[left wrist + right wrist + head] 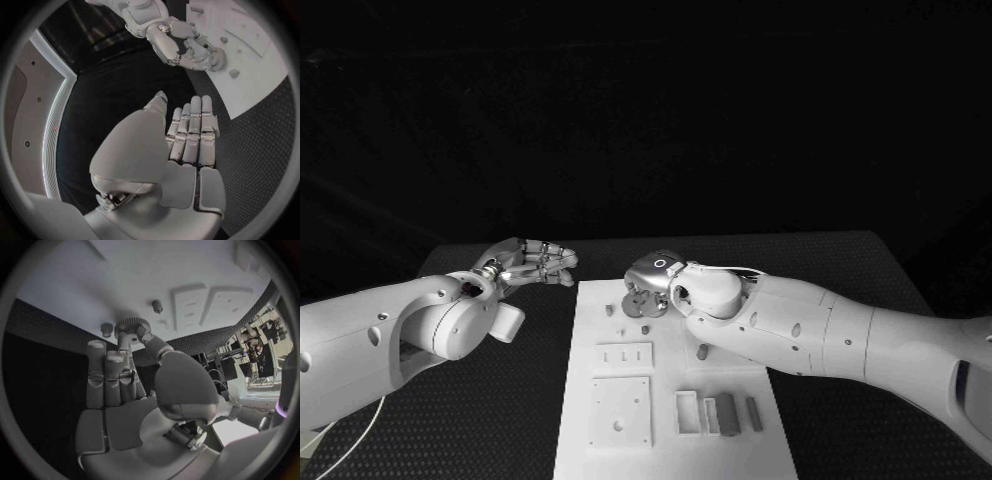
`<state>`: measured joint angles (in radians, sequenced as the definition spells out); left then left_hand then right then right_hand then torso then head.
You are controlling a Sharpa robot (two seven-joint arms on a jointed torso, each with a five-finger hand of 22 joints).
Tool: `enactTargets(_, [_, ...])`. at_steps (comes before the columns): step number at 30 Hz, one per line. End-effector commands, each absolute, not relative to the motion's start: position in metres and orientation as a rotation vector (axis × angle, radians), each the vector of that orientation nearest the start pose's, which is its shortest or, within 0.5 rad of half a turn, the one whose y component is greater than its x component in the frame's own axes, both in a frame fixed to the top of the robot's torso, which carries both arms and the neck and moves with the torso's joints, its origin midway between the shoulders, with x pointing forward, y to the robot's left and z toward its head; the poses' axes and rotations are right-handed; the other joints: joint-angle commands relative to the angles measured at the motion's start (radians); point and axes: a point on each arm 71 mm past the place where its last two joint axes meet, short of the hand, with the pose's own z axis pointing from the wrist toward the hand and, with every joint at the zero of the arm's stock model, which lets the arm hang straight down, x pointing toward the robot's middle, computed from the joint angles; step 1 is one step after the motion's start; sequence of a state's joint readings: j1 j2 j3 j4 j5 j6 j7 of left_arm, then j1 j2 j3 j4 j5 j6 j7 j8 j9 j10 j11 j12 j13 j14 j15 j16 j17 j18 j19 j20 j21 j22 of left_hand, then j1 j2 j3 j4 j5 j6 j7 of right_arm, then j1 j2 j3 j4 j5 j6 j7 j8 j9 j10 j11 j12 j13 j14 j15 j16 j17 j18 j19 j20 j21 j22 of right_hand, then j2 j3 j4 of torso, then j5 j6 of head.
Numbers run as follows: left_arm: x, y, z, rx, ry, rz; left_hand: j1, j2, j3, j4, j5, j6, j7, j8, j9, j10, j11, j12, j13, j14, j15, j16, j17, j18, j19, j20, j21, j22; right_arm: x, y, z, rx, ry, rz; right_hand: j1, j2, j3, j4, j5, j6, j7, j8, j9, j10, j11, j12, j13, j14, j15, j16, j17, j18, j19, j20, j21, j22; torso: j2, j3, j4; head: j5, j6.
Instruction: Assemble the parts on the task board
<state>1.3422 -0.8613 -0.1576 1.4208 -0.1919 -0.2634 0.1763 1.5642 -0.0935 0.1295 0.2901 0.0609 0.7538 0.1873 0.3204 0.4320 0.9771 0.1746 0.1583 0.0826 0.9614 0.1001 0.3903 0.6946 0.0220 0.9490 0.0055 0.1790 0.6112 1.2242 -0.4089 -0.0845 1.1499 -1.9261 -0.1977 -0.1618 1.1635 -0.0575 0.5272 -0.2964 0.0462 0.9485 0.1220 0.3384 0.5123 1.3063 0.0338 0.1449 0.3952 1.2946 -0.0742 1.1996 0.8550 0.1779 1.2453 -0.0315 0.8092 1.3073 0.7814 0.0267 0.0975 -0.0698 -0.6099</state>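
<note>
Centrally, low in the head view, the long white rectangular task board (pixel 675 420) lies on the black table (pixel 488 420). Above its upper end, the right silver hand (pixel 651 285) pinches a small round ridged grey part (pixel 131 326). Left of it, the left silver hand (pixel 531 263) hovers empty, fingers extended together.

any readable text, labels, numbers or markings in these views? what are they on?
None readable.
Task board: raised plates and holes, no lettering.
Left robot hand: no markings. Right robot hand: a small ring mark on its back.
Clutter at the rim of the right wrist view is too small and blurred to tell.
</note>
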Motion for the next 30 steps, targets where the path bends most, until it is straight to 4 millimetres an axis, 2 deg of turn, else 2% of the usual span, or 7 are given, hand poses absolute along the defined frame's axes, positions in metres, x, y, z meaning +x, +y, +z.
enactTargets(1, [0.515,0.246,-0.165,-0.937,1.638,-1.276,-0.01,0.003,0.005,-0.001,-0.007,-0.001,0.009,-0.003,-0.001,0.001,0.009,-0.004,-0.001,0.008,0.001,-0.005,0.002,0.013,0.006,-0.004,-0.004,0.001,0.53,-0.073,-0.214,-0.699,1.582,0.347,0.001,0.007,0.0,0.003,0.002,0.062,-0.014,0.009,0.074,0.007,-0.001,-0.006,-0.003,-0.001,-0.004,0.004,-0.002,0.084,-0.002,-0.004,0.006,0.022,0.0,-0.0001,0.0003,0.0,-0.002])
enactTargets(30, [0.515,0.249,-0.165,-0.941,1.638,-1.272,-0.01,0.003,0.006,-0.001,-0.007,0.0,0.009,-0.004,-0.001,0.001,0.009,-0.004,-0.002,0.009,0.001,-0.007,0.004,0.013,0.006,-0.004,-0.005,0.002,0.535,-0.086,-0.22,-0.677,1.616,0.283,-0.003,0.004,-0.001,0.004,0.002,0.058,-0.012,0.004,0.074,0.004,0.001,-0.011,-0.003,-0.005,-0.002,0.001,-0.004,0.084,-0.007,-0.002,0.006,0.021,0.0,0.0006,-0.0016,0.004,-0.01])
